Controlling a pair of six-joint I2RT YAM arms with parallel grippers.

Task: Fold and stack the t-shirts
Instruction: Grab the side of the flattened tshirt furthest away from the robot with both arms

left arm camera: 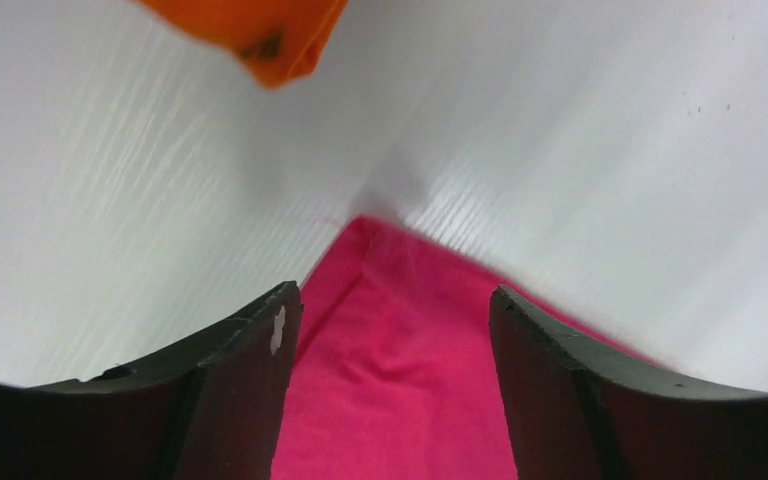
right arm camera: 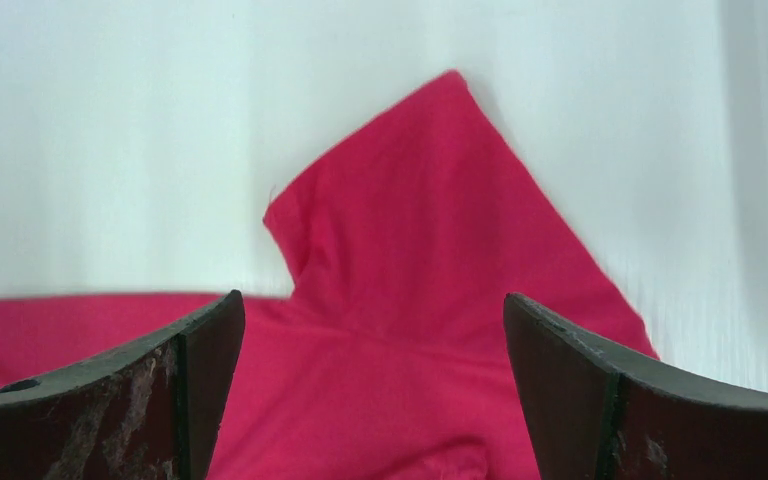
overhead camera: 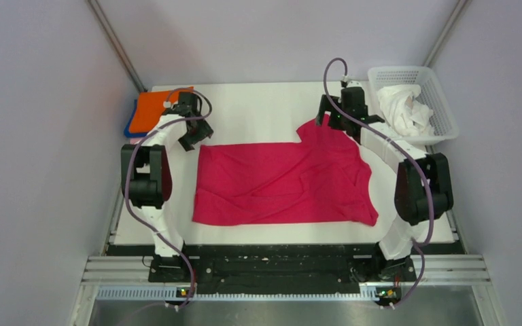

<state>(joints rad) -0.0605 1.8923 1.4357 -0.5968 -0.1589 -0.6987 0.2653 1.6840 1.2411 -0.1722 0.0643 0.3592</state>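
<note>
Crimson-magenta soft cloth t-shirt point(overhead camera: 282, 183) flat mid-desk, long axis parallel w/ near edge. Left gripper point(left arm camera: 392, 295) at its far-left corner, right gripper point(right arm camera: 372, 300) at far-right sleeve; both spread, empty.

no readable text, no labels, no brands, no numbers, no signs

The spread t-shirt point(overhead camera: 282, 183) lies centred on the table point(overhead camera: 258, 109), folded shirts point(overhead camera: 156, 109) far left, basket point(overhead camera: 444, 102) far right.

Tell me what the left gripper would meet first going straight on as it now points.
Most likely the corner of the crimson t-shirt, lying between its open fingers, though depth is unclear.
</note>
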